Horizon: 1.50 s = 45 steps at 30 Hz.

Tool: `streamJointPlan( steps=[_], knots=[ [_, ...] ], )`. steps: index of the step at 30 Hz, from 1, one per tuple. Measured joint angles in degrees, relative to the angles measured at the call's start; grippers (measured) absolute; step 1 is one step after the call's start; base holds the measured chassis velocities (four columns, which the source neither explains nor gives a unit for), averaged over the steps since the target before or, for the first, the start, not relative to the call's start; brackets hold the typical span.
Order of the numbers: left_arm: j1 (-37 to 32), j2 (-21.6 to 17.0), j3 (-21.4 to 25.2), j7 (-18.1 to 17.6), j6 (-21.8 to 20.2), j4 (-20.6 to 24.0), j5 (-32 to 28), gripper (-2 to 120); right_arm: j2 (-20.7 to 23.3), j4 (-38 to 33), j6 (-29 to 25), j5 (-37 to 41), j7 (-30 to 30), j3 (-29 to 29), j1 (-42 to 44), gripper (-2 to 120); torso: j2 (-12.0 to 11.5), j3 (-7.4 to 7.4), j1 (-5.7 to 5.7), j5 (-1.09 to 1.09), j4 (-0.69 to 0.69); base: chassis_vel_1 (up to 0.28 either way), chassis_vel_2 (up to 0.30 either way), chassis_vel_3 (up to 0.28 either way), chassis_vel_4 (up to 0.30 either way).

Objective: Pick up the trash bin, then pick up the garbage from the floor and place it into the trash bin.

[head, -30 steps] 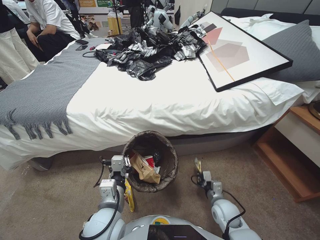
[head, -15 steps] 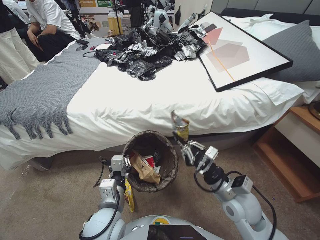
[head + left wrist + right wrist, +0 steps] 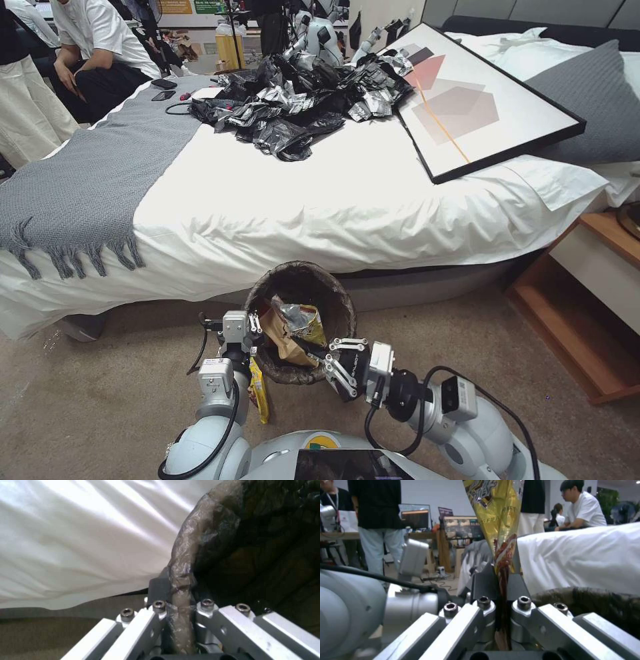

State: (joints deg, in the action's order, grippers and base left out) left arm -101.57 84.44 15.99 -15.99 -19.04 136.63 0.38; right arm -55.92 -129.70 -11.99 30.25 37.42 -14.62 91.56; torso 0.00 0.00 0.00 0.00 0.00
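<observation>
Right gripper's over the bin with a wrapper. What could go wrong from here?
1. The right gripper pinches the yellow wrapper by one end; it lies over the brown paper bag, so it may spill out on release.
2. The left gripper holds the trash bin by its liner-covered rim; a nudge could tip it.

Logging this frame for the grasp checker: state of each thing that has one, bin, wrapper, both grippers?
trash bin: upright, off the floor, held by its rim, part full
left gripper: shut on the bin's lined rim
right gripper: shut on the yellow snack wrapper, at the bin's near rim
yellow snack wrapper: pinched at one end, over the bin's mouth
brown paper bag: inside the bin
</observation>
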Motion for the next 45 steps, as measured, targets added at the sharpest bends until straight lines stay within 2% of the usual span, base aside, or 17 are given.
streamJointPlan(
  steps=[11,21,37,40,41,44,45],
  knots=[
    [0.0,0.0,0.0,0.0,0.0,0.0,0.0,2,-1.81,5.35,0.16,-0.87,-1.4,3.31,-4.11,0,0.0,0.0,0.0,0.0,0.0,0.0,0.0,0.0,0.0],
    [0.0,0.0,0.0,0.0,0.0,0.0,0.0,2,-3.39,8.92,2.4,-1.22,-4.57,6.57,-9.01,0,0.0,0.0,0.0,-0.01,0.0,0.0,0.0,0.0,0.0],
    [0.0,0.0,0.0,0.0,0.0,0.0,0.0,2,-3.82,12.33,3.54,-1.75,-8.8,7.69,-12.24,-1,0.0,0.0,0.0,-0.01,0.0,0.0,0.0,0.0,0.0],
    [0.0,0.0,0.0,0.0,0.0,0.01,0.0,2,-3.94,12.74,3.63,-2.15,-9.9,7.69,-12.32,11,0.0,0.0,0.0,-0.01,0.0,0.0,0.0,0.0,0.0],
    [0.0,0.0,0.0,0.0,0.0,0.01,0.0,2,-3.94,12.74,3.63,-2.15,-9.9,7.69,-12.32,11,0.0,0.0,0.0,-0.01,0.0,0.0,0.0,0.0,0.0],
    [0.0,0.0,0.0,0.0,0.0,0.0,0.0,2,-3.94,12.8,3.67,-2.33,-10.34,7.74,-12.35,26,0.0,0.0,0.0,0.0,0.0,0.0,0.0,0.0,0.0],
    [0.0,0.0,0.0,0.0,0.0,0.0,0.0,2,-3.94,12.8,3.67,-2.33,-10.34,7.74,-12.35,26,0.0,0.0,0.0,0.0,0.0,0.0,0.0,0.0,0.0]
  ],
)
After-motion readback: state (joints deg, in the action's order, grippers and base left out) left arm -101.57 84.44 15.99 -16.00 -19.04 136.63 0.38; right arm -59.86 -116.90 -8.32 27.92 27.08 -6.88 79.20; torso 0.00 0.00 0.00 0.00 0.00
